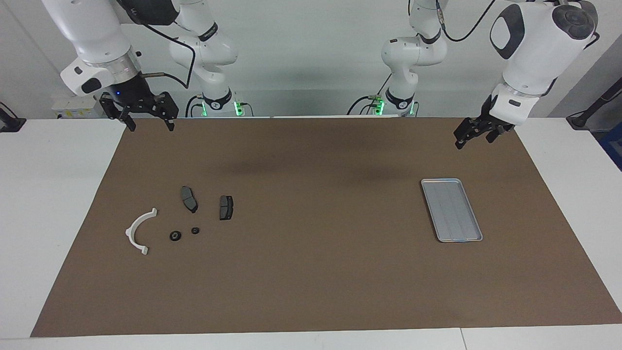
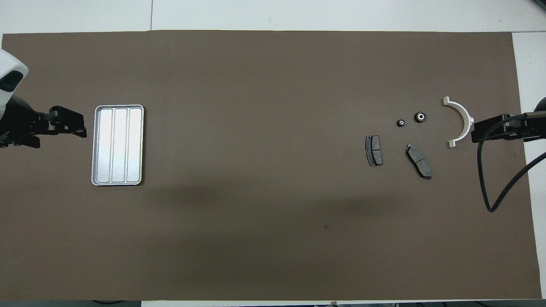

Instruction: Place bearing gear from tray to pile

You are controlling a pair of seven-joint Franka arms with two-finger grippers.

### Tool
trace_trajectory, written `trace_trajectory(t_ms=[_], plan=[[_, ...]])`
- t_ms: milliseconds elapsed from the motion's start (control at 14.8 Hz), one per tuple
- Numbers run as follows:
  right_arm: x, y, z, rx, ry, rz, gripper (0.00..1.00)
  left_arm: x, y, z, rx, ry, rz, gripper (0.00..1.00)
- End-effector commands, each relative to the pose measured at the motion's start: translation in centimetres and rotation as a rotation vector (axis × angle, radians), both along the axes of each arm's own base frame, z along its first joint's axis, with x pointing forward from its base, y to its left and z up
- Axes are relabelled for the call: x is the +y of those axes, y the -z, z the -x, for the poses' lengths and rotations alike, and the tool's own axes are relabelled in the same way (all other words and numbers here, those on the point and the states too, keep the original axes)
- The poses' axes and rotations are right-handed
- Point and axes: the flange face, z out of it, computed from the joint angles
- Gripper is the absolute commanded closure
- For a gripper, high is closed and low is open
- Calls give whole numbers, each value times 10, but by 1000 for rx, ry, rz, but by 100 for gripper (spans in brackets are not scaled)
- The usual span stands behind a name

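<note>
**On the pile, not the tray: both bearing gears already down**

At the right arm's end of the table I find the two bearing gears, the larger bearing gear (image 1: 175, 236) and the smaller bearing gear (image 1: 195, 230), lying side by side on the brown mat (image 1: 311, 291). They sit between the white half-ring bracket (image 1: 139, 231) and the two brake pads, one brake pad (image 1: 189, 199) and the other brake pad (image 1: 226, 207), which lie a little nearer to the robots. All five make up the pile.

The tray (image 1: 474, 238), well apart at the left arm's end, shows only its bare ridged floor; I see nothing on it in either view.

The right tool (image 1: 146, 122) hangs high over the mat's edge nearest the robots, its fingers spread wide and holding nothing. The left tool (image 1: 474, 136) hangs over the mat between the tray and its own base; its fingers are wide apart.

My reading is that the placing is done and the arms are parked clear. If another gear were expected, I would need it on the tray first. Otherwise the next move asks only for both arms to rest away from the parts, without sweeping low over the small, light gears, which I judge would roll easily.
</note>
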Motion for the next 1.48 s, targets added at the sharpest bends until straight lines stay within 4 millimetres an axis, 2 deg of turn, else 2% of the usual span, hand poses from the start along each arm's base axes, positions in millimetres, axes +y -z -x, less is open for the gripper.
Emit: trace_trajectory(t_ms=[0,404,539,1415], plan=[[-3,-2,6,9,29,8,0,2,-1,5,-11,9,-14,0],[-12,-3,7,7,47,7,0,2,-2,5,-13,9,-14,0],[-21,-3,7,5,76,6,0,2,-1,5,-11,9,-14,0],[-22,-5,9,4,81,6,0,2,-1,5,-11,9,-14,0]])
